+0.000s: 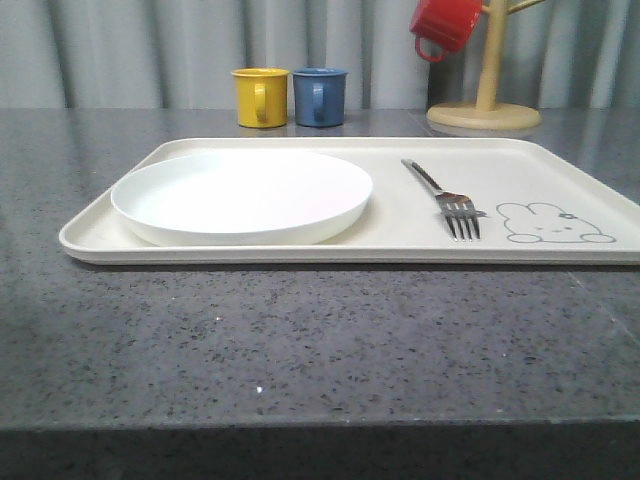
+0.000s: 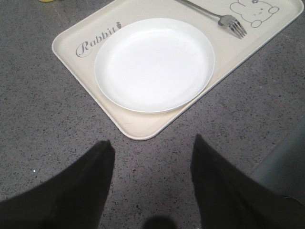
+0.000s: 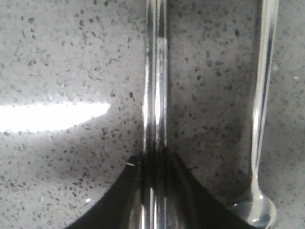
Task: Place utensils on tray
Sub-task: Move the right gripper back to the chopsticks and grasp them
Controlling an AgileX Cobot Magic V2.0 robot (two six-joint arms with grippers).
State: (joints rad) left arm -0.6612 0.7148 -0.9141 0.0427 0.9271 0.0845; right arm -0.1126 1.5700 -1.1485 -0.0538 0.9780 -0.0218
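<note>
The cream tray point(image 1: 400, 225) lies across the grey counter, with the round white plate point(image 1: 242, 193) on its left half and the silver fork point(image 1: 447, 200) on its right half beside the rabbit drawing. In the left wrist view the tray point(image 2: 71, 43), plate point(image 2: 154, 64) and fork point(image 2: 224, 19) lie ahead of my left gripper point(image 2: 151, 143), which is open over bare counter just off the tray's near corner. My right gripper point(image 3: 153, 155) is shut on the pair of metal chopsticks point(image 3: 156, 71) low over the counter. The metal spoon point(image 3: 262, 95) lies alongside them on the stone.
A yellow mug point(image 1: 260, 96) and a blue mug point(image 1: 319, 96) stand behind the tray. A red mug point(image 1: 445, 25) hangs on a wooden mug tree point(image 1: 485, 100) at the back right. Bare counter stretches in front of the tray.
</note>
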